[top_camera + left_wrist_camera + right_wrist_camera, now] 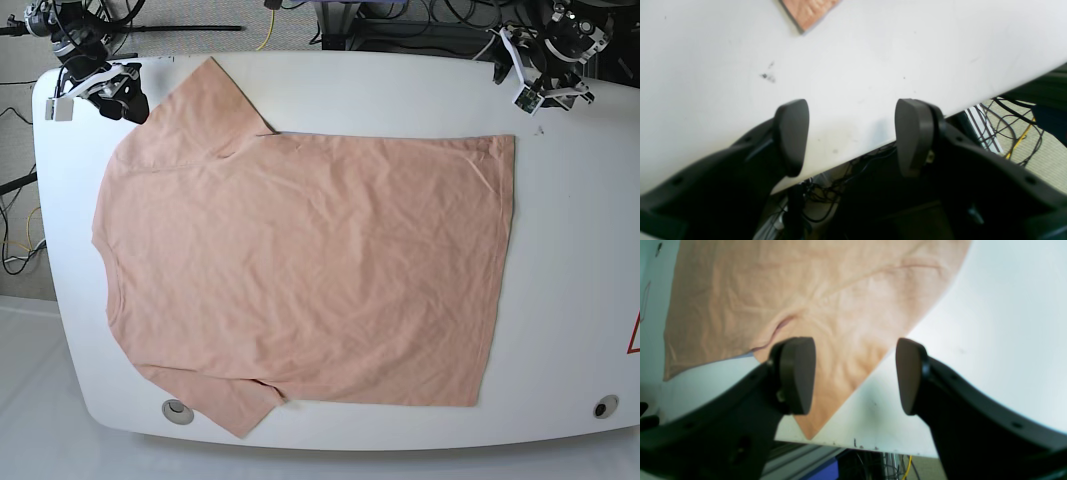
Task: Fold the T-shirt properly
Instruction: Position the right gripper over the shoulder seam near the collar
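Note:
The salmon-pink T-shirt (300, 270) lies spread flat on the white table (400, 90), neck toward the left and hem toward the right. My right gripper (853, 376) hovers open over the tip of the far sleeve (826, 380), near the table's far left corner, with nothing between its fingers; the base view has it at the top left (120, 95). My left gripper (851, 136) stands open over bare table by the far edge, top right in the base view (545, 85). Only a corner of the T-shirt (808, 11) shows ahead of it.
Cables (1013, 126) and frame parts lie beyond the table's far edge. Two round fittings (178, 408) (600, 406) sit near the front edge. A red mark (634, 335) shows at the right edge.

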Motion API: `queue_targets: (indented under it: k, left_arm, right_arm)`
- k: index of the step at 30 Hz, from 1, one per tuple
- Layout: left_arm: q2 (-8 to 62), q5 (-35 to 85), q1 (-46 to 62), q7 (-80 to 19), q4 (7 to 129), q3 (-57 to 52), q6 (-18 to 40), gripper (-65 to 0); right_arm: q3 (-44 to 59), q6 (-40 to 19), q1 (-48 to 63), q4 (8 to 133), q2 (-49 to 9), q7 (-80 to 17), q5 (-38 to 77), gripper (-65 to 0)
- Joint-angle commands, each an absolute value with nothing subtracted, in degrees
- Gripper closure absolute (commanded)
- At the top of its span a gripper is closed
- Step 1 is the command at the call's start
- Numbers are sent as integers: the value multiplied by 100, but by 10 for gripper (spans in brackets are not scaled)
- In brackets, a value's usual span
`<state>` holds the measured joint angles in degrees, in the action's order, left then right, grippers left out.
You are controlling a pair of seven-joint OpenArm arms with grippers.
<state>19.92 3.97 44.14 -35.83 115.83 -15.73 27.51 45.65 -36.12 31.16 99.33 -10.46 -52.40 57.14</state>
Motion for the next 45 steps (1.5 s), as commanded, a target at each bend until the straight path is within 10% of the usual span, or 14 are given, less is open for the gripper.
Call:
queue_targets:
  k: [1, 15, 45]
  left_arm:
    - [2048, 459, 4397, -3496, 11777, -1580, 2738, -382]
    - [2031, 470, 4363, -3461, 11707, -1580, 2693, -386]
    - [2033, 1626, 3816, -3890, 11794, -2241, 2769, -382]
  right_arm:
    - [4596, -3724, 3011, 9871, -1126, -5182, 5717, -371]
    - [4506, -3894, 2791, 9345, -1128, -5124, 4586, -371]
    - [4351, -3675, 2786, 8883, -908, -5481, 5795, -369]
